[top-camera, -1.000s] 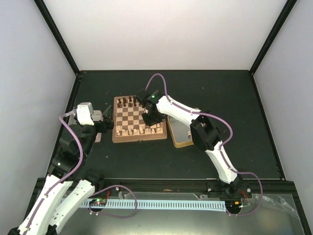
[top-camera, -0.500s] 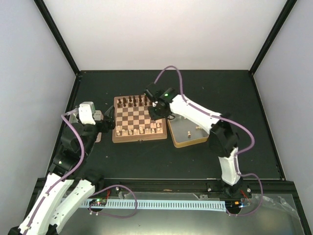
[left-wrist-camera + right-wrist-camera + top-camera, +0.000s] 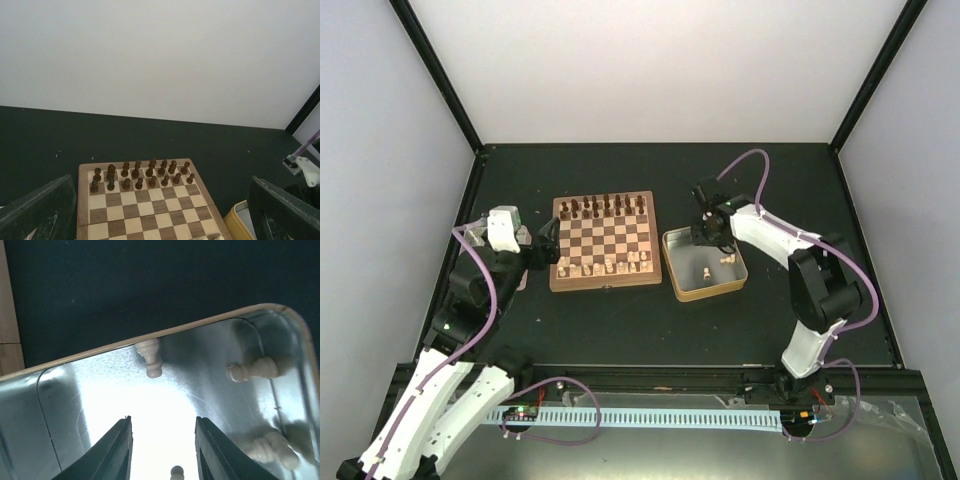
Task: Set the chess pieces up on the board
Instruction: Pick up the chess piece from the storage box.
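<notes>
1. Board (image 3: 605,243) lies left of centre on the tabletop (image 3: 770,190). Chess pieces (image 3: 607,266) line its near edge, dark chessmen (image 3: 141,175) its far edge; the middle ranks are open.
2. Tin (image 3: 688,282) sits just beside the board's right edge, with loose pale pieces scattered on its floor.
3. Right gripper (image 3: 162,450) is over the tin, fingers apart, gripping nothing.
4. Left gripper (image 3: 160,220) is off the board's left edge, fingers spread wide.

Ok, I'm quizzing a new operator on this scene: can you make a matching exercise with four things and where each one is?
1 dark chessmen
2 loose pale chess pieces
3 left gripper
4 right gripper

A above the tin
B far rows of the board
C inside the tin
D beside the board's left edge

Pairs: 1-B, 2-C, 3-D, 4-A.
</notes>
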Robot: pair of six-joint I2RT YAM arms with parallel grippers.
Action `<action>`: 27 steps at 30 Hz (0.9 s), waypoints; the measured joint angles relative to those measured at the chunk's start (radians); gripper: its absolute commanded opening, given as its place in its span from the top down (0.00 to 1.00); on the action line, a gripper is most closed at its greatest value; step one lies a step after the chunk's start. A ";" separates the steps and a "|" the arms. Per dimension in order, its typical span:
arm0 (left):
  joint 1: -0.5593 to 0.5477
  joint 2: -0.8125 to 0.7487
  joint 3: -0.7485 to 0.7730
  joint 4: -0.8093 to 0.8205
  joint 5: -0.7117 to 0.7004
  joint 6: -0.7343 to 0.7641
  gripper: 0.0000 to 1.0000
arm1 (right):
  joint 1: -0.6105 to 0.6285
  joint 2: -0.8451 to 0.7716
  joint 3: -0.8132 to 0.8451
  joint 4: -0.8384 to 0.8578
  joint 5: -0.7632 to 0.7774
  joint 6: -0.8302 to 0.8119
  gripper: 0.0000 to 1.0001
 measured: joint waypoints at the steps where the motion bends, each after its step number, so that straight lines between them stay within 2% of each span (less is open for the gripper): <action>1: 0.001 0.001 0.000 0.000 0.001 0.000 0.05 | -0.011 0.004 -0.021 0.021 -0.012 -0.003 0.63; 10: 0.003 0.009 0.000 0.000 0.006 -0.002 0.05 | -0.029 0.090 -0.074 0.244 -0.095 -0.005 0.67; 19: 0.003 0.016 0.000 0.000 0.015 -0.008 0.05 | -0.029 0.126 -0.078 0.277 -0.040 0.023 0.69; 27: 0.003 0.027 0.000 0.001 0.024 -0.009 0.05 | -0.029 0.160 -0.079 0.291 -0.035 0.024 0.78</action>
